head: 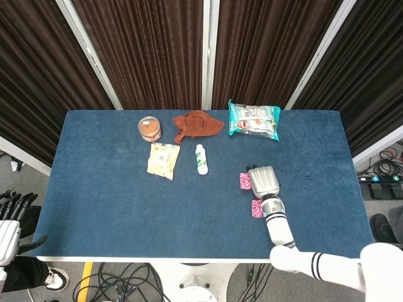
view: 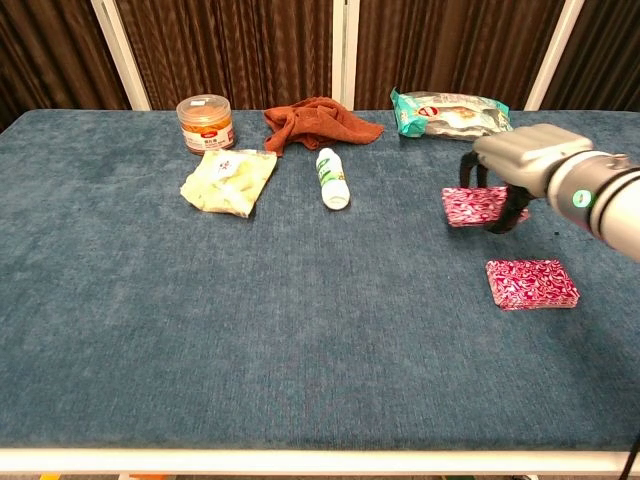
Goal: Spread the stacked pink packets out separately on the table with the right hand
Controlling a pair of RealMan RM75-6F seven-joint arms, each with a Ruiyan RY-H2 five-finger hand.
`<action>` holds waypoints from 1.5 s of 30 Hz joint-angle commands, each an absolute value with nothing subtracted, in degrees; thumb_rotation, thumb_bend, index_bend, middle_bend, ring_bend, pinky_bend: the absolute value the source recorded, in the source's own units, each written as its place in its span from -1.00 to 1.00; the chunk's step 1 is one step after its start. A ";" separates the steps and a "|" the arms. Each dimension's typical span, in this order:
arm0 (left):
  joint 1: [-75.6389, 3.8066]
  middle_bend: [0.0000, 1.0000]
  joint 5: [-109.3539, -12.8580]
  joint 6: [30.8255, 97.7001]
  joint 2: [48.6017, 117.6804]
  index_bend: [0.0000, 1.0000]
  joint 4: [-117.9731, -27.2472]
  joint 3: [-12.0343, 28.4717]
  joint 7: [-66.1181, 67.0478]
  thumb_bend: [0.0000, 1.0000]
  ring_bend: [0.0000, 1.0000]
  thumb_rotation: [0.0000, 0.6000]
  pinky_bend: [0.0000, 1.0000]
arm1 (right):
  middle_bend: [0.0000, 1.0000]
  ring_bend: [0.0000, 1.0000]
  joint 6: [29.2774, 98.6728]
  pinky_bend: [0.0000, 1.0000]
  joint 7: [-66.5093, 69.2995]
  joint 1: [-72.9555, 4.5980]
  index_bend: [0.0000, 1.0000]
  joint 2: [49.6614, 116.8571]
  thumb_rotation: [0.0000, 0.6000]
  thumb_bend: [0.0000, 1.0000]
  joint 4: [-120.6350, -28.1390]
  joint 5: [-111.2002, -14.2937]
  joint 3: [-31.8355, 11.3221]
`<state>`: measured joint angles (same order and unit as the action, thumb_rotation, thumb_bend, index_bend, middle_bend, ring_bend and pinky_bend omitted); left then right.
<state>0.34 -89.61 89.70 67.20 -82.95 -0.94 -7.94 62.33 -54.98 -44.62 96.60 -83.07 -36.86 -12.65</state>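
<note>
the right hand (view: 510, 165) pinches one pink packet (view: 470, 205) in curled fingers, carried beyond the remaining stack (view: 532, 283) toward the white bottle (view: 332, 178) — likely so the packets end up apart. the left hand (head: 9, 217) hangs off-table; it is open and empty.

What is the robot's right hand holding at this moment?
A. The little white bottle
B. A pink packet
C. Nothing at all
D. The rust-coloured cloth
B: the right hand grips a pink packet lifted off the rest of the pink stack, which lies on the table nearer the robot.
</note>
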 commanded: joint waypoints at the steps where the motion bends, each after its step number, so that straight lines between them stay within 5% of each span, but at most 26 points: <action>1: 0.40 -0.85 -89.53 89.74 67.15 -0.82 -82.81 -0.90 -8.15 -0.74 -1.00 1.00 -0.79 | -0.25 0.69 61.80 0.83 -56.04 -46.13 -0.13 98.57 1.00 -0.55 -81.23 -35.28 -13.07; 11: 0.80 -0.85 -89.24 90.35 66.30 -0.82 -82.63 -0.66 -8.98 -0.74 -1.00 1.00 -0.79 | -0.29 0.69 60.44 0.83 -56.33 -48.22 -0.14 102.45 1.00 -0.58 -76.24 -32.19 -12.51; 17: 1.03 -0.85 -88.92 90.12 66.30 -0.82 -82.14 -0.78 -9.43 -0.74 -1.00 1.00 -0.79 | -0.52 0.68 58.59 0.83 -56.25 -48.99 -0.56 101.36 1.00 -0.73 -77.57 -30.35 -12.42; 25: 1.04 -0.85 -88.89 90.01 66.34 -0.82 -81.86 -0.72 -9.74 -0.74 -1.00 1.00 -0.79 | -0.59 0.68 60.28 0.83 -55.35 -49.03 -0.64 99.55 1.00 -0.75 -80.43 -31.38 -11.59; 38: 0.88 -0.85 -89.23 89.59 66.59 -0.82 -81.98 -0.89 -9.17 -0.74 -1.00 1.00 -0.79 | -0.48 0.68 67.30 0.83 -50.09 -41.74 -0.64 85.75 1.00 -0.78 -99.23 -37.67 -5.57; 45: 0.83 -0.85 -89.74 89.77 66.53 -0.82 -82.49 -1.02 -8.42 -0.74 -1.00 1.00 -0.79 | -0.46 0.68 67.20 0.83 -47.28 -38.58 -0.62 82.53 1.00 -0.80 -101.49 -40.43 -1.19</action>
<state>0.83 -89.71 89.74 66.55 -82.45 -1.03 -8.45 67.45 -47.90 -39.14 82.92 -101.36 -39.93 -1.80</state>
